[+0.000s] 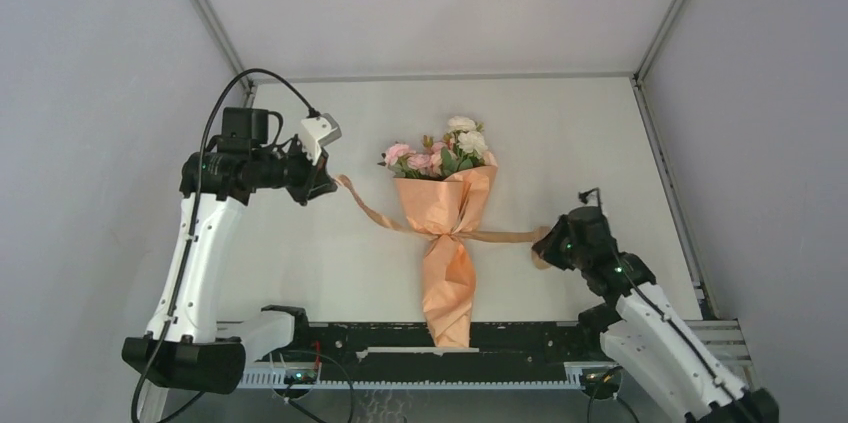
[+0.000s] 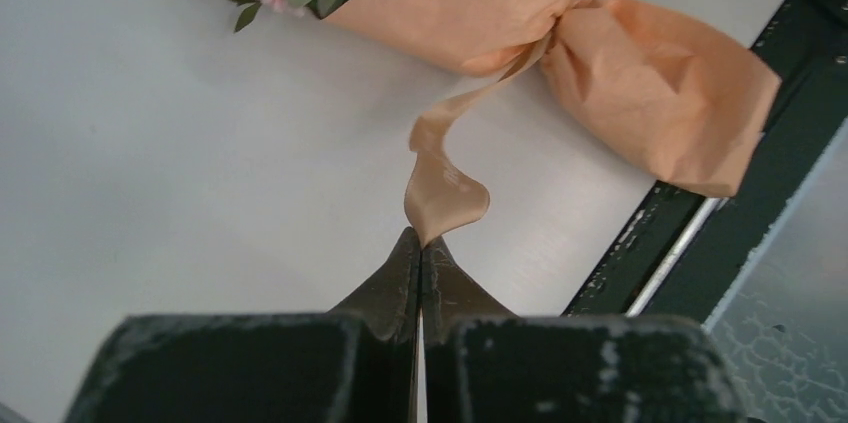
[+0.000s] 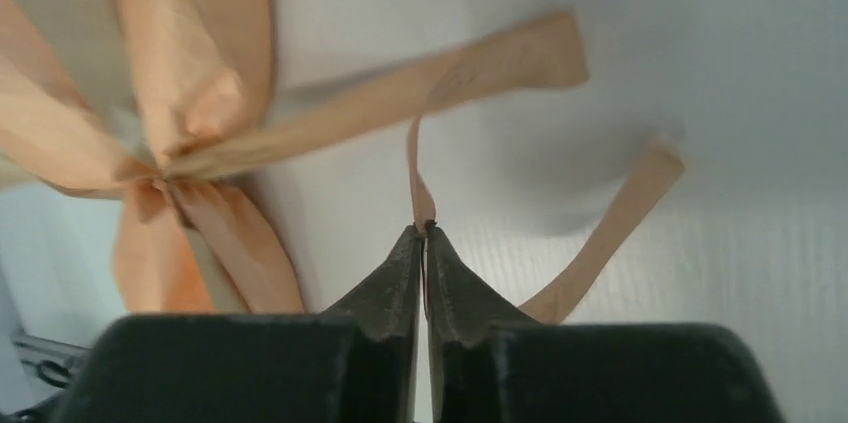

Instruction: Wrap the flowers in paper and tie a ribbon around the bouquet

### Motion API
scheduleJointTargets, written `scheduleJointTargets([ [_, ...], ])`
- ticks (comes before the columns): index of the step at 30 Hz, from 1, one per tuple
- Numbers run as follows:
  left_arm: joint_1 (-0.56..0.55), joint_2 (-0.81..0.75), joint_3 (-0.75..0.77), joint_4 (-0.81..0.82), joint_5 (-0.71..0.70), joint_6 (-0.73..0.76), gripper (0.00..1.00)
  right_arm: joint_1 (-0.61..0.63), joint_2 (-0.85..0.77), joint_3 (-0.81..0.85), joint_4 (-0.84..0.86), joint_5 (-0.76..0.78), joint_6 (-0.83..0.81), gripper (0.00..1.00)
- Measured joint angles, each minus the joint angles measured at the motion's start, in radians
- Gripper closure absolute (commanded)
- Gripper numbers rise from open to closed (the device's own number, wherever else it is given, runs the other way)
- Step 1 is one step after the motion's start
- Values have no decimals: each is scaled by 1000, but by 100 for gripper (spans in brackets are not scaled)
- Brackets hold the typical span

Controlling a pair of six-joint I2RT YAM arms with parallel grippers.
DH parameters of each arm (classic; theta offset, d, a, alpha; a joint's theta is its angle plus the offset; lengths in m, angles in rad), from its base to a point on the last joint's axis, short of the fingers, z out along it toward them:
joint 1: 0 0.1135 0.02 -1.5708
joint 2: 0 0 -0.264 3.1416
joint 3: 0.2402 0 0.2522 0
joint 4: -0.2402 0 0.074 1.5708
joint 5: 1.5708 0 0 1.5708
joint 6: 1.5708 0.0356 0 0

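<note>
The ribbon [image 1: 375, 214] cinches the orange paper bouquet [image 1: 447, 205] at its waist; the left end effector [image 1: 330, 184] and right end effector [image 1: 544, 244], out at either side, each pinch a tail.

Left arm [image 1: 198, 253] raised, elbow bent; left hand [image 2: 421, 241] pinched tight. Right arm [image 1: 655, 333] low, reaching inward; right hand [image 3: 426, 228] pinched tight.

The orange-tan cone of wrapping paper [image 1: 448, 273] is matt and finely crinkled. The narrow tan-beige ribbon [image 2: 440, 193] is smooth with a faint satin sheen. The white table top [image 1: 300, 263] is matt and even; the left gripper's black fingers [image 2: 390, 293] are dull, with chipped edges.
</note>
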Motion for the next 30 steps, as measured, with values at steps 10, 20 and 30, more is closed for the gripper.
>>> scheduleJointTargets([
  [10, -96, -6, 103, -113, 98, -68, 100, 478, 375, 209, -287, 296, 148, 34],
  [20, -127, -57, 247, -218, 262, -87, 100, 772, 429, 372, 143, 400, -359, 27],
  [30, -129, -100, 260, -261, 339, -86, 100, 715, 686, 293, 822, -30, -707, 33],
])
